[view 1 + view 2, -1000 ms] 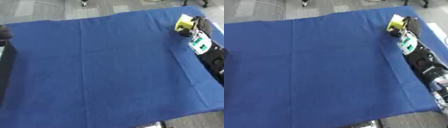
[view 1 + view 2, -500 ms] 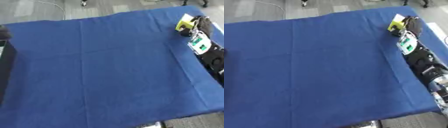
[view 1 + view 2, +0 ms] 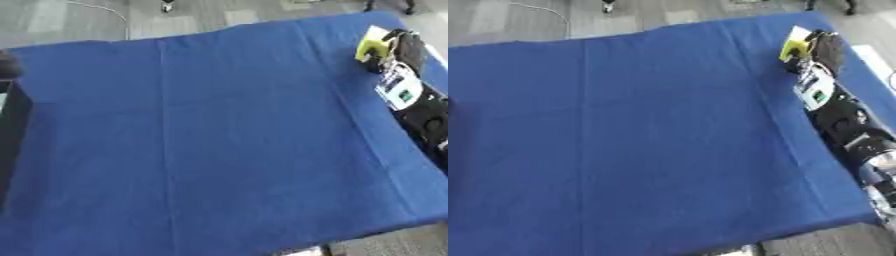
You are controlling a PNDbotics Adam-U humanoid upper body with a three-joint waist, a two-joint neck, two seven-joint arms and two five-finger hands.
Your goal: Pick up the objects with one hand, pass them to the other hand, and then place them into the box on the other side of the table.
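Yellow object (image 3: 795, 46) sits at the far right corner of the table, held up in the robot's right hand (image 3: 826, 50), whose dark fingers curl round it from the right side; a pale, whitish face shows on the object's upper part beside the yellow. Whether it touches the cloth or is lifted clear of it cannot be told. The right arm (image 3: 846, 125) runs along the table's right edge from the lower right corner up to that hand, black with a silver joint low down and a white panel with a green mark on the forearm. A blue cloth (image 3: 219, 140) covers the whole table, smooth apart from a few long fold lines running toward the near edge. At the left edge in the left eye view stands a dark box (image 3: 12, 130), only its near wall and rim showing, well apart from the yellow object across the full width of the cloth. The left hand shows only in part, at the left edge of the left eye view.
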